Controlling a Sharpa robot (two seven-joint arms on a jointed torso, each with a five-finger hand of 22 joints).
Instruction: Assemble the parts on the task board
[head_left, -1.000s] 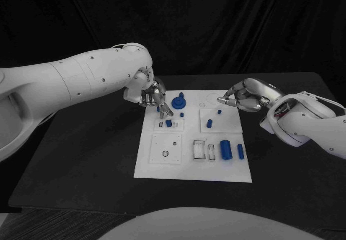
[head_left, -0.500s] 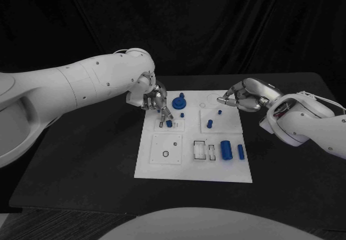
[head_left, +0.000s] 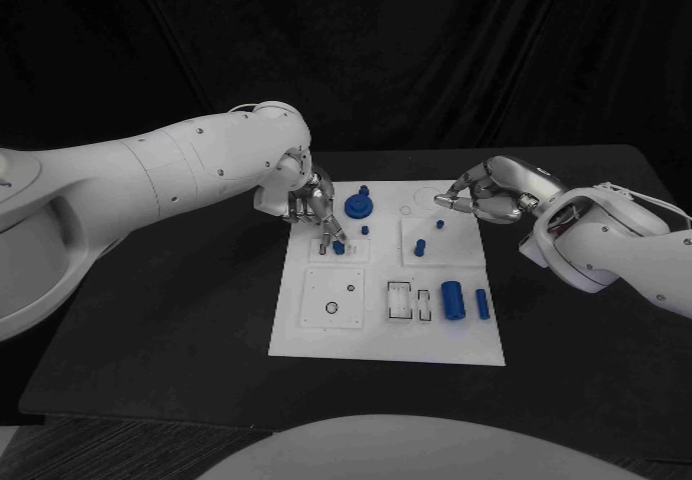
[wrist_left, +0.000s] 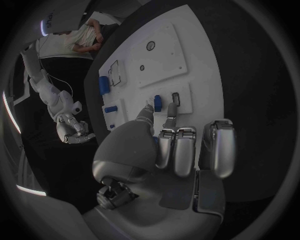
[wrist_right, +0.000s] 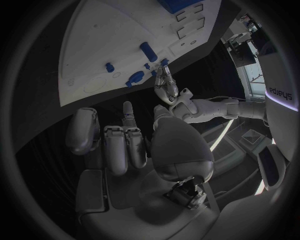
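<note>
Two hands over task board on black counter. Left hand had dropped toward small blue peg at board's far-left corner, fingertips on either side of it; seating likely underway. Right hand stayed curled, empty, at far-right edge.

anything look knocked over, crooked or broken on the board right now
Nothing stands out. The small blue parts sit in tidy spots on the flat white task board, square on the black table. The left robot hand reaches to a blue peg.
</note>
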